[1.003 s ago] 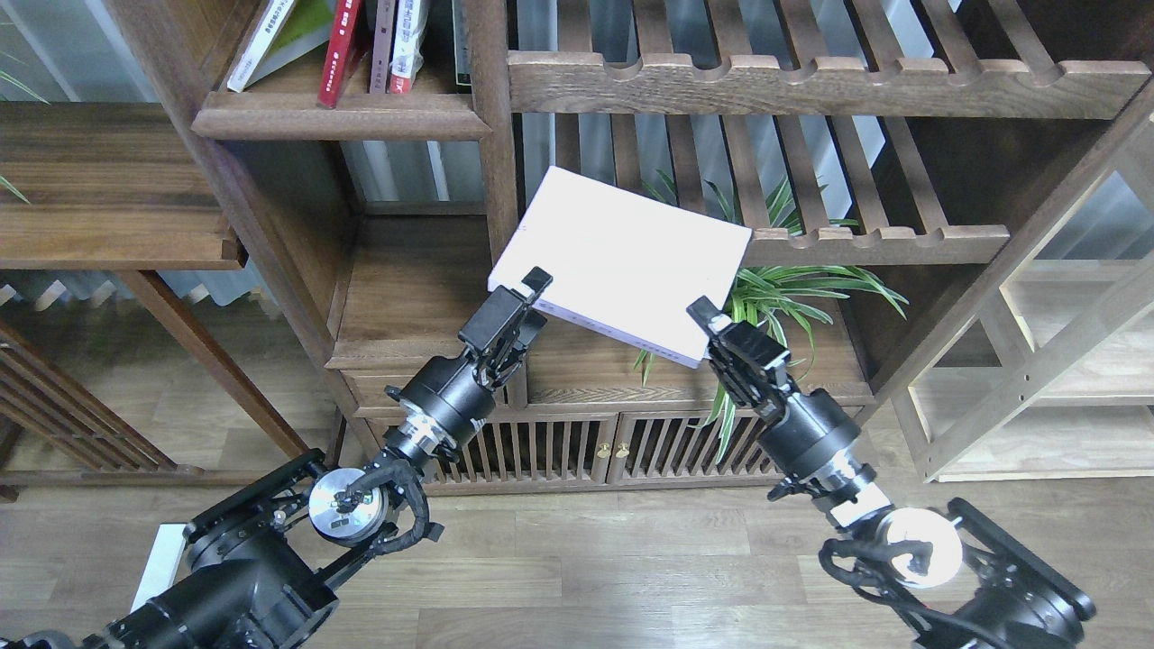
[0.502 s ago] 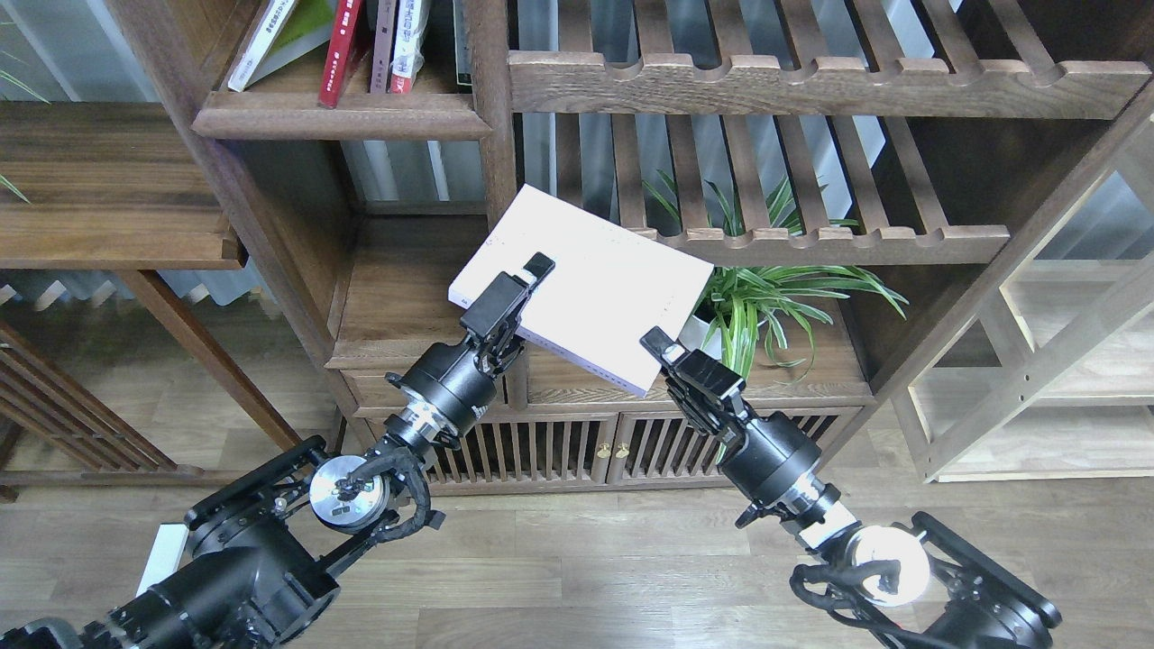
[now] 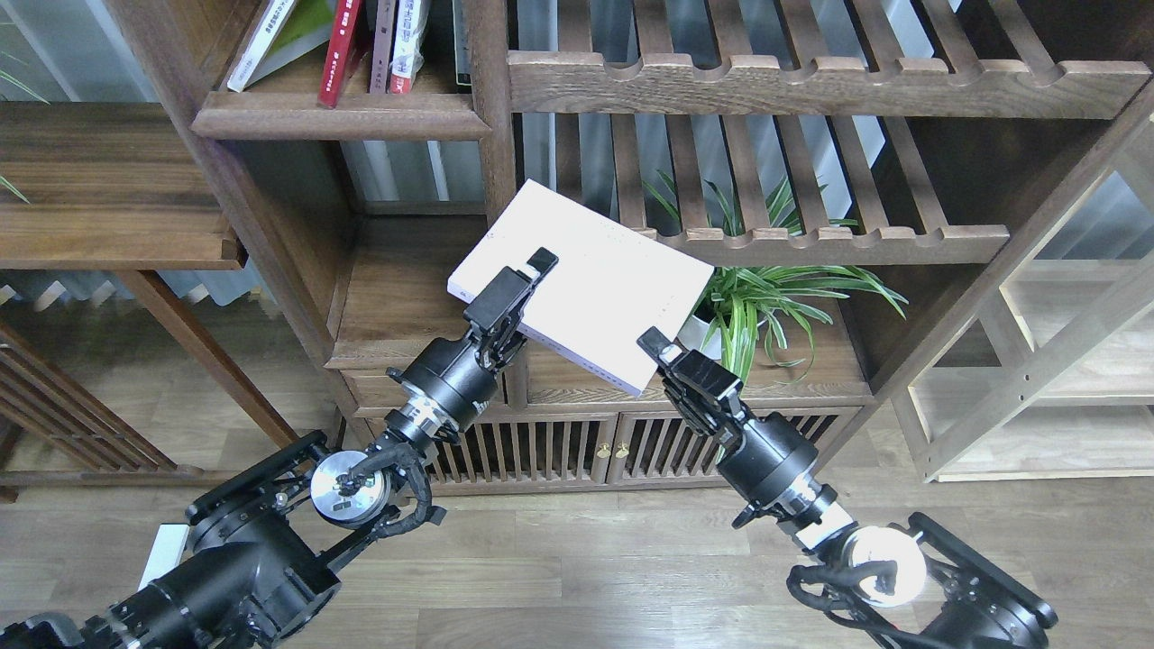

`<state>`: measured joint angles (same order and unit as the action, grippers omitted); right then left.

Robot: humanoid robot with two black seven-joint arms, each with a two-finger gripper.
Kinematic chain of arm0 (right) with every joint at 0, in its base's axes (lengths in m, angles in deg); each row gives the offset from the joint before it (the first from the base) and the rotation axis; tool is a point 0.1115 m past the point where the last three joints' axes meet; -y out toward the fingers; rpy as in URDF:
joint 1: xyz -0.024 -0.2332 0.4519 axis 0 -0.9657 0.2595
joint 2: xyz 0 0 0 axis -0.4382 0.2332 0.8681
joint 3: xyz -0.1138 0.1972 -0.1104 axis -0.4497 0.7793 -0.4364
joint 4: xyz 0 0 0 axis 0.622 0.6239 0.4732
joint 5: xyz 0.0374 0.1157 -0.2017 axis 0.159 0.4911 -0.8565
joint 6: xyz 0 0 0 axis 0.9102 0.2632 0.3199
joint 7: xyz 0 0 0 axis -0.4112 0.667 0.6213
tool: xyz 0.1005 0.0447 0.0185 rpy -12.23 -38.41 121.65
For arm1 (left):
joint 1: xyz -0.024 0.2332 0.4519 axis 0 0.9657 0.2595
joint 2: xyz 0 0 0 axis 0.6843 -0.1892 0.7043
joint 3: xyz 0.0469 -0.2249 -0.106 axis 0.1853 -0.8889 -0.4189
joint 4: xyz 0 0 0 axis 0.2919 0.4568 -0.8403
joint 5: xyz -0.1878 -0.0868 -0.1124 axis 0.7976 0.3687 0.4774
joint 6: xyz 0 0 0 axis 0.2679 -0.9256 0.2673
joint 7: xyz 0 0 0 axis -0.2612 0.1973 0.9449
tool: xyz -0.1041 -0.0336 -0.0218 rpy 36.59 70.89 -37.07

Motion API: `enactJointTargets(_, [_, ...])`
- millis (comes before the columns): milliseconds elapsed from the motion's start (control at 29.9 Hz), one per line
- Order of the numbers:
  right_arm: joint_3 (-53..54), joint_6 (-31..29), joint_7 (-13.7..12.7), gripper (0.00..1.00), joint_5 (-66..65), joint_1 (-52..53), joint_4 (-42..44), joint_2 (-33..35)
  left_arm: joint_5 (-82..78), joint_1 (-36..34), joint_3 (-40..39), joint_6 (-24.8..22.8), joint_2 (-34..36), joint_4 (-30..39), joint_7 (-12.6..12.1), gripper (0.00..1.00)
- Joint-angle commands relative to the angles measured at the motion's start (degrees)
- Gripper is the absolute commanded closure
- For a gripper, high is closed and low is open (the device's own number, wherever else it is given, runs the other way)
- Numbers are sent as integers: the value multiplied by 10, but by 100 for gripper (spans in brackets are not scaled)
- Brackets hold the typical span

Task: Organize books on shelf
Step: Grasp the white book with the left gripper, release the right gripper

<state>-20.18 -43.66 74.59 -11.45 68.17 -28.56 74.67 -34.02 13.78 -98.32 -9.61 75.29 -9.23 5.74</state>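
The thick pale white-lavender book is held in the air, tilted, in front of the bookcase's middle post. My left gripper is shut on its near left edge, one finger lying across the cover. My right gripper is shut on its near right corner. The shelf, a dark solid board with a moulded front edge, is at the upper left. Several books lean on it, among them a red-spined one and a white-spined one. The yellow-white cover with Chinese characters is not identifiable.
Slatted shelves with scalloped rails fill the upper right. A potted spider plant stands just right of the held book. A lower cabinet top lies under the book, over slatted doors. Wooden floor is below.
My right arm carried the white book left and slightly down, away from the plant and toward the post. In the last half second it barely moved.
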Motion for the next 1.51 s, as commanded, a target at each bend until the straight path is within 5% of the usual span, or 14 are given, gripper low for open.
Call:
enactJointTargets(0, [-2, 0, -1, 99, -1, 1, -1, -2, 0, -4, 0, 0, 0, -1, 0, 12])
enactJointTargets(301, [-4, 0, -1, 98, -12, 0, -1, -4, 0, -4, -1, 0, 0, 0, 0, 19])
enactJointTargets(435, [-4, 0, -1, 98, -12, 0, -1, -4, 1, -2, -2, 0, 0, 0, 1, 60])
enactJointTargets(736, [-4, 0, -1, 98, -12, 0, -1, -5, 0, -4, -1, 0, 0, 5, 0, 97])
enactJointTargets(937, [-4, 0, -1, 94, -12, 2, -2, -5, -2, -4, 0, 0, 0, 6, -1, 100])
enactJointTargets(1271, [5, 0, -1, 43, -17, 3, 0, -6, -12, -4, -4, 0, 0, 0, -2, 100])
enactJointTargets(1472, [6, 0, -1, 32, -27, 7, 0, -10, -12, -5, -9, 0, 0, -5, -2, 100])
